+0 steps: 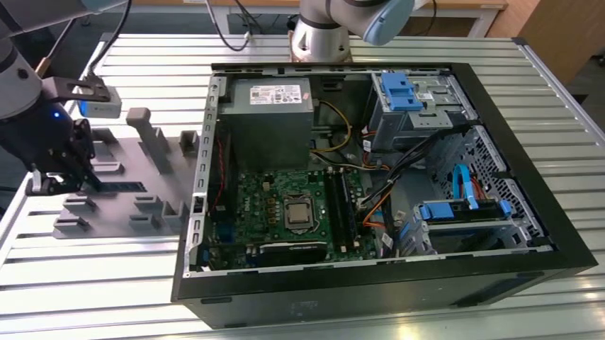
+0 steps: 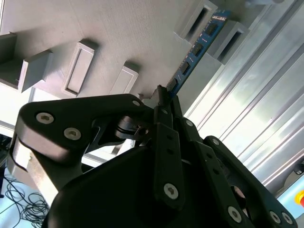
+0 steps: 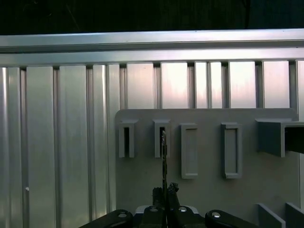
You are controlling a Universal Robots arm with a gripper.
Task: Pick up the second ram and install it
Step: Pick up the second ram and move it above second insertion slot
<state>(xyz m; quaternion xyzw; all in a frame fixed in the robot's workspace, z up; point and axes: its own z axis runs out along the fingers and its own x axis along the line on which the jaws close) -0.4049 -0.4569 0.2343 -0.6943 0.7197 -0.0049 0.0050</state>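
One gripper, fingers drawn close, seemingly pinches the second ram standing by the grey holder's slotted edge.

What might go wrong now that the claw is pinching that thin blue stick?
The gripper pinches the second ram near one end, so it might tilt or slip. Its far end lies close to slot walls on the gray holder and might snag. Loose cables lie beside the memory slots and might catch it.

Near end of the second ram hidden between the fingers in the second wrist view.
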